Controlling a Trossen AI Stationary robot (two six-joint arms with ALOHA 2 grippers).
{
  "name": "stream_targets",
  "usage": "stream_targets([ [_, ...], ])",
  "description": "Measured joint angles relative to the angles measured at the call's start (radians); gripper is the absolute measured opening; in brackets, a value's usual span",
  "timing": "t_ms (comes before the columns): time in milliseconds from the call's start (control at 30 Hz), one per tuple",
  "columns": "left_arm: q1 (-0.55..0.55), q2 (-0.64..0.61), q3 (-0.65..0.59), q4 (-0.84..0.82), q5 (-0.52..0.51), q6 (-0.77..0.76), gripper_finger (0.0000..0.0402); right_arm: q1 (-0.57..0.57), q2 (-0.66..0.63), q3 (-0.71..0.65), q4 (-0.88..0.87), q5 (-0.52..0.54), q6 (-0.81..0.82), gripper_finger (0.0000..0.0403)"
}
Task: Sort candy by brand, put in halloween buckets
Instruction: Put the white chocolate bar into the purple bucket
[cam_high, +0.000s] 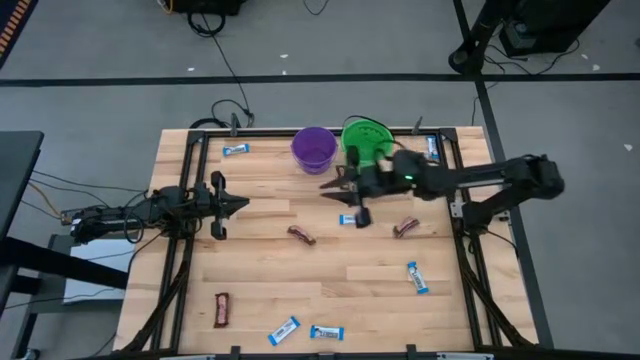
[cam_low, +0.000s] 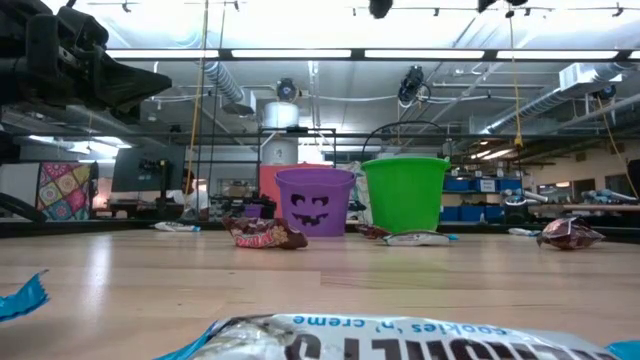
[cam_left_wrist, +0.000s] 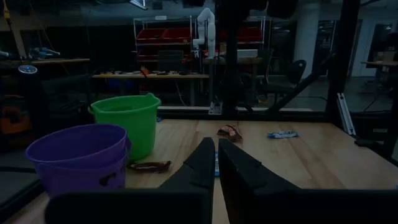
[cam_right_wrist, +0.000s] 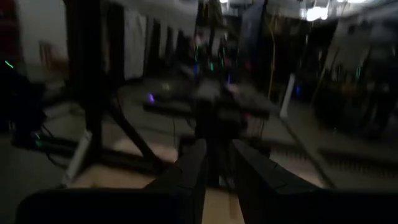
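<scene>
**Still lots of candy to sort**

Clearly, most small wrapped candy bars (cam_high: 415, 277) lie spread over the pale wooden worktop (cam_high: 330, 290). The round purple plastic bucket (cam_high: 313, 149) and round green plastic bucket (cam_high: 367, 138) stand together at the far edge (no candy can be seen inside). The right gripper (cam_high: 336, 185) hangs near the buckets; whether its jaws hold anything, I cannot tell. The left gripper (cam_high: 238, 206) waits, jaws closed and empty. The room behind is a big workshop.

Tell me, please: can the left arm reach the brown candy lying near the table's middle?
Probably yes. The left gripper points toward the brown candy, and only bare table lies between them; its jaws are shut.
</scene>
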Motion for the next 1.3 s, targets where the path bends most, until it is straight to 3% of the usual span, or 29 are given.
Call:
stream_targets([
  [233, 0.000, 0.000, 0.000, 0.099, 0.000, 0.000, 0.0026, -0.043, 0.181, 0.137, -0.211, 0.007, 0.016, 0.0084],
  [433, 0.000, 0.000, 0.000, 0.134, 0.000, -0.028, 0.0026, -0.051, 0.258, 0.144, -0.243, 0.007, -0.006, 0.0084],
  [600, 0.000, 0.001, 0.000, 0.178, -0.007, 0.112, 0.0026, -0.045, 0.307, 0.145, -0.306, 0.007, -0.009, 0.0084],
  [700, 0.000, 0.007, 0.000, 0.157, -0.039, 0.108, 0.0026, -0.038, 0.338, 0.145, -0.304, 0.007, -0.009, 0.0084],
  [833, 0.000, 0.021, 0.001, 0.130, -0.167, 0.115, 0.0026, -0.034, 0.394, 0.145, -0.227, -0.005, 0.015, 0.0084],
  [1000, 0.007, 0.054, 0.049, 0.006, -0.447, 0.261, 0.0027, -0.032, 0.466, 0.152, -0.120, -0.056, -0.006, 0.0084],
  [1067, 0.016, 0.081, 0.061, -0.018, -0.550, 0.295, 0.0030, -0.029, 0.468, 0.174, -0.124, -0.057, -0.013, 0.0084],
  [1300, 0.102, 0.211, 0.067, 0.026, -0.747, 0.297, 0.0068, -0.013, 0.384, 0.268, -0.145, -0.080, -0.134, 0.0084],
])
